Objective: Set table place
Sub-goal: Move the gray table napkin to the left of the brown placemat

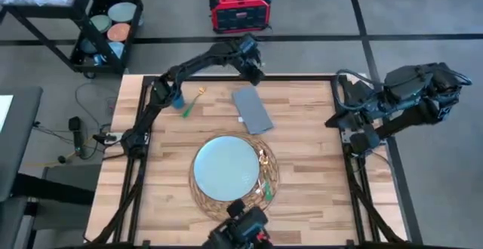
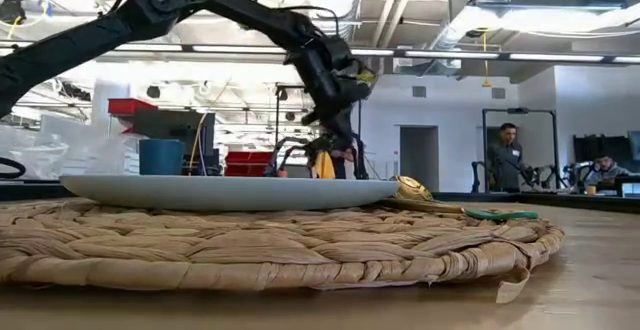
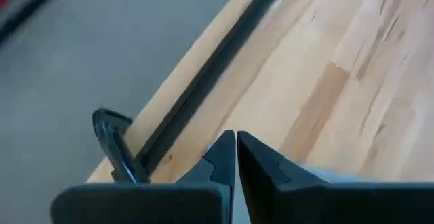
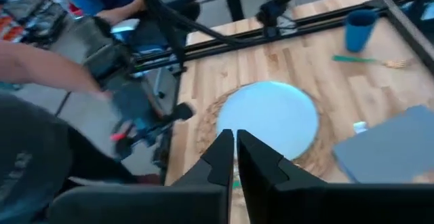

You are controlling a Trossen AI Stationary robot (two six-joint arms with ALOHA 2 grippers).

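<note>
Left gripper (image 3: 235, 149) closed, empty, above table (image 3: 352, 68).

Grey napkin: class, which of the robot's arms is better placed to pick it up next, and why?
Probably the left. The left gripper hovers near the napkin, fingers shut, at the table's far edge. The right gripper waits, shut, by the table's right edge, farther off.

"Some sort of robotics lab, would you say?"

"Looks it. Bare ducts and pipes (image 2: 480, 0) run along the ceiling, strip lights overhead, grey floor (image 1: 423, 7). There's a red power unit (image 1: 240, 9) past the worktop's (image 1: 317, 166) far edge, a black wheeled cart (image 1: 83, 23) off its far left corner, and people (image 2: 508, 160) among stands further back."
</note>
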